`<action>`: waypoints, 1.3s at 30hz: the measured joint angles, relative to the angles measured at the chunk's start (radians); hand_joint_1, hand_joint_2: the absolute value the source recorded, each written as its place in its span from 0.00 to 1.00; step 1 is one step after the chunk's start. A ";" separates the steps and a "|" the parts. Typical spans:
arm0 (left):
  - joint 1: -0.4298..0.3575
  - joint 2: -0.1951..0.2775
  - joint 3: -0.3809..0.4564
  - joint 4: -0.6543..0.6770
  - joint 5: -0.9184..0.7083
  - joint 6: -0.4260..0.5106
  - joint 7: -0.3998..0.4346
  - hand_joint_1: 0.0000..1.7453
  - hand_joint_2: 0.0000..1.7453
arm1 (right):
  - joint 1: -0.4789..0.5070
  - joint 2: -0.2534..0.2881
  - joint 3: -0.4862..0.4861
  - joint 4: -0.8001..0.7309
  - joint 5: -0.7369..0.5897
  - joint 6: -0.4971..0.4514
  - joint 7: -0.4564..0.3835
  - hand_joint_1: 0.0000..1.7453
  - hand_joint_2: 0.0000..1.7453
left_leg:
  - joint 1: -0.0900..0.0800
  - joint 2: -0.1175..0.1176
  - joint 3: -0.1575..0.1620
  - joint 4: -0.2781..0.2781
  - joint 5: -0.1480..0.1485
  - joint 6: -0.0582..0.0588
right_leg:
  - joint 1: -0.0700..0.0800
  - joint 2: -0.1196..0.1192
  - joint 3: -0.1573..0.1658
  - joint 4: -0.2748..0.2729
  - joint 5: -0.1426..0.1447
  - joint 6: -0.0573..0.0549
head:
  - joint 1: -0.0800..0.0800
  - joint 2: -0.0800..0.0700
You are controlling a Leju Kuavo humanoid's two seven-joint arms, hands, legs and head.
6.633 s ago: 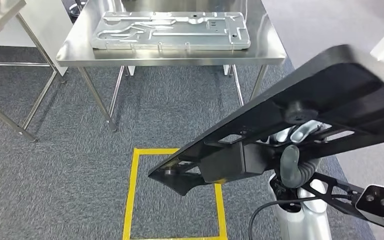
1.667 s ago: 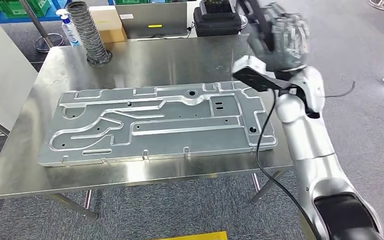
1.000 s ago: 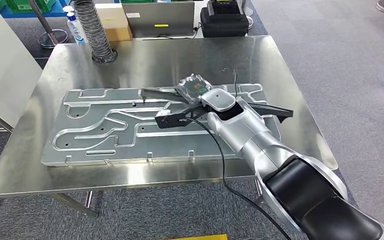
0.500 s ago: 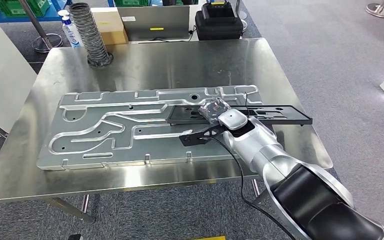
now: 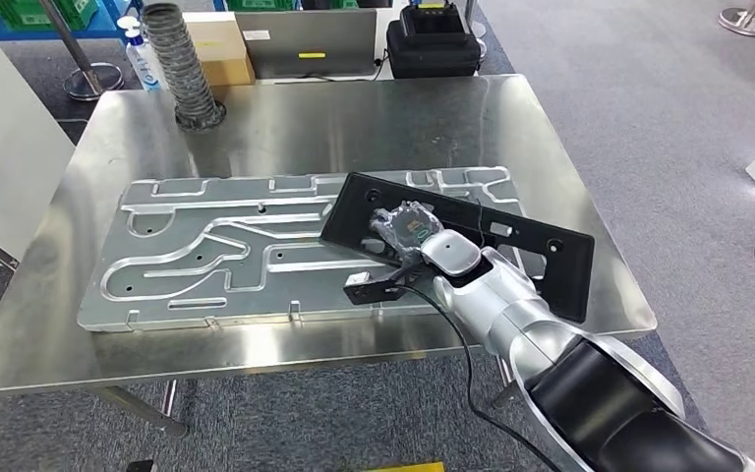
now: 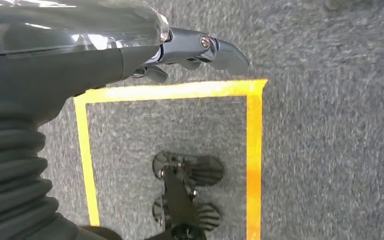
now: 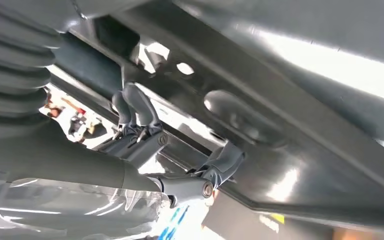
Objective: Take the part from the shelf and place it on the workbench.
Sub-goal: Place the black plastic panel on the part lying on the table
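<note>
Part [image 5: 541, 258] in black, a long flat panel with cut-outs, is being let go by the right hand [image 5: 405, 228], whose opened fingers [image 7: 223, 161] lie against the panel, as the right wrist view shows close up. From that hand the panel runs slantwise over the workbench [image 5: 98, 324], its upper end above the middle of the silver plate [image 5: 206, 256] and its lower end near the workbench's right edge; it looks tilted, and I cannot tell whether any part of it touches the plate or the steel top. The silver right arm [image 5: 521, 324] comes in from the lower right, with a black cable [image 5: 462, 344] trailing from the wrist down past the front edge of the workbench. The big silver plate, a machined sheet with raised channels and small holes, lies flat across the middle of the workbench, lengthwise from left to right, with bare steel around it. Near the back left corner of the workbench stands a grey ribbed hose [image 5: 172, 59]. Behind the back edge are a cardboard box [image 5: 221, 49], a bottle with a blue label [image 5: 143, 64] and a black case [image 5: 437, 44]. Grey carpet [image 5: 668, 118] spreads to the right. The left hand [image 6: 200, 47] hangs over carpet marked with a yellow taped square [image 6: 252, 150]; its dark fingers are out straight and apart, holding nothing.
</note>
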 joint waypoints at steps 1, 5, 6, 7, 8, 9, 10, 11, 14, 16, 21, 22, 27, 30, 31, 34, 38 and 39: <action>0.001 0.000 0.000 0.000 0.000 0.001 0.000 0.00 0.00 | 0.001 0.003 -0.002 -0.002 -0.007 -0.022 -0.008 0.00 0.00 | 0.000 0.000 0.001 -0.003 0.001 -0.006 | -0.001 0.000 0.000 -0.005 0.003 -0.004 | 0.000 0.000; 0.007 -0.001 -0.002 0.000 0.002 0.002 0.000 0.00 0.00 | 0.006 0.017 -0.027 -0.024 -0.041 -0.145 -0.052 0.00 0.00 | 0.001 0.000 -0.045 0.107 -0.069 -0.021 | -0.011 -0.003 0.013 -0.030 0.019 -0.019 | 0.000 0.000; 0.009 -0.001 -0.002 0.000 0.002 0.002 0.000 0.00 0.00 | 0.008 0.021 -0.036 -0.033 -0.048 -0.178 -0.064 0.00 0.00 | 0.001 0.000 -0.077 0.177 -0.103 -0.024 | -0.011 -0.003 0.014 -0.031 0.019 -0.022 | 0.000 0.000; 0.011 0.000 -0.002 0.000 0.003 0.002 0.000 0.00 0.00 | 0.013 0.022 -0.045 -0.044 -0.054 -0.206 -0.075 0.00 0.00 | 0.001 0.000 -0.107 0.240 -0.126 -0.027 | -0.011 -0.003 0.014 -0.030 0.018 -0.022 | 0.000 0.000; 0.013 0.000 -0.002 0.000 0.003 0.002 0.000 0.00 0.00 | 0.019 0.023 -0.055 -0.058 -0.059 -0.229 -0.087 0.00 0.00 | 0.002 0.000 -0.126 0.276 -0.133 -0.029 | -0.010 -0.003 0.014 -0.029 0.016 -0.022 | 0.000 0.000; 0.015 0.000 -0.002 0.000 0.003 0.002 -0.001 0.00 0.00 | 0.026 0.023 -0.065 -0.075 -0.063 -0.246 -0.098 0.00 0.00 | 0.002 0.000 -0.127 0.275 -0.121 -0.031 | -0.011 -0.003 0.014 -0.027 0.015 -0.021 | 0.000 0.000; 0.016 0.000 -0.003 0.000 0.003 0.002 -0.002 0.00 0.00 | 0.033 0.023 -0.077 -0.097 -0.067 -0.259 -0.110 0.00 0.00 | 0.003 0.000 -0.107 0.232 -0.090 -0.032 | -0.011 -0.003 0.014 -0.023 0.011 -0.019 | 0.000 0.000; 0.016 0.000 -0.004 0.000 0.004 0.002 -0.003 0.00 0.00 | 0.039 0.022 -0.088 -0.123 -0.070 -0.268 -0.120 0.00 0.00 | 0.005 0.001 -0.074 0.161 -0.052 -0.032 | -0.012 -0.002 0.014 -0.017 0.007 -0.016 | 0.000 0.000; 0.014 0.000 -0.008 0.000 0.010 0.000 -0.008 0.00 0.00 | 0.062 0.007 -0.123 -0.218 -0.081 -0.287 -0.149 0.00 0.00 | 0.003 -0.001 -0.001 0.015 -0.005 -0.020 | -0.008 0.000 0.008 0.002 -0.007 -0.001 | 0.000 0.000; 0.016 0.000 -0.010 0.000 0.017 -0.002 -0.013 0.00 0.00 | 0.090 -0.017 -0.145 -0.295 -0.099 -0.306 -0.168 0.00 0.00 | 0.001 -0.004 -0.001 0.010 -0.006 -0.005 | -0.007 -0.001 0.006 0.004 -0.008 0.009 | 0.000 0.000; 0.025 -0.001 -0.010 0.000 0.043 -0.013 -0.041 0.00 0.00 | 0.201 -0.127 -0.233 -0.555 -0.187 -0.367 -0.203 0.00 0.00 | 0.004 -0.005 0.000 0.002 -0.002 0.022 | -0.014 -0.001 -0.071 0.173 -0.105 0.037 | 0.000 0.000; 0.029 -0.001 -0.010 0.000 0.052 -0.017 -0.051 0.00 0.00 | 0.236 -0.154 -0.260 -0.616 -0.199 -0.382 -0.205 0.00 0.00 | 0.004 -0.006 -0.001 0.003 -0.003 0.024 | -0.015 -0.001 -0.105 0.242 -0.133 0.040 | 0.000 0.000; 0.057 -0.001 0.012 0.000 0.106 -0.037 -0.091 0.00 0.00 | 0.451 -0.279 -0.450 -0.960 -0.207 -0.470 -0.204 0.00 0.00 | -0.004 -0.012 0.003 0.003 -0.007 0.027 | -0.007 -0.004 -0.053 0.114 -0.042 0.020 | 0.000 0.000; 0.071 -0.006 0.035 0.000 0.134 -0.043 -0.103 0.00 0.00 | 0.606 -0.348 -0.622 -1.158 -0.264 -0.521 -0.226 0.00 0.00 | -0.007 -0.018 0.006 0.002 -0.011 0.021 | 0.005 -0.015 0.006 -0.008 -0.007 0.001 | 0.000 0.000; 0.077 -0.006 0.043 0.000 0.138 -0.043 -0.105 0.00 0.00 | 0.665 -0.367 -0.692 -1.215 -0.304 -0.528 -0.253 0.00 0.00 | -0.007 -0.020 0.007 0.000 -0.012 0.016 | 0.006 -0.017 0.008 -0.010 -0.006 -0.001 | 0.000 0.000; 0.092 -0.006 0.060 0.000 0.142 -0.043 -0.106 0.00 0.00 | 0.831 -0.391 -0.907 -1.359 -0.431 -0.519 -0.365 0.00 0.00 | -0.008 -0.012 0.002 0.031 -0.043 0.004 | -0.005 -0.020 0.024 -0.033 0.003 -0.008 | 0.000 0.000; 0.094 -0.008 0.067 0.000 0.133 -0.051 -0.113 0.00 0.00 | 1.025 -0.361 -1.129 -1.479 -0.526 -0.496 -0.467 0.00 0.00 | -0.004 -0.004 -0.088 0.258 -0.167 -0.010 | -0.009 -0.021 0.032 -0.039 0.001 -0.013 | 0.000 0.000; 0.095 -0.008 0.067 0.000 0.130 -0.054 -0.115 0.00 0.00 | 1.068 -0.345 -1.170 -1.500 -0.544 -0.489 -0.486 0.00 0.00 | -0.003 -0.003 -0.096 0.282 -0.171 -0.013 | -0.010 -0.021 0.032 -0.037 -0.001 -0.012 | 0.000 0.000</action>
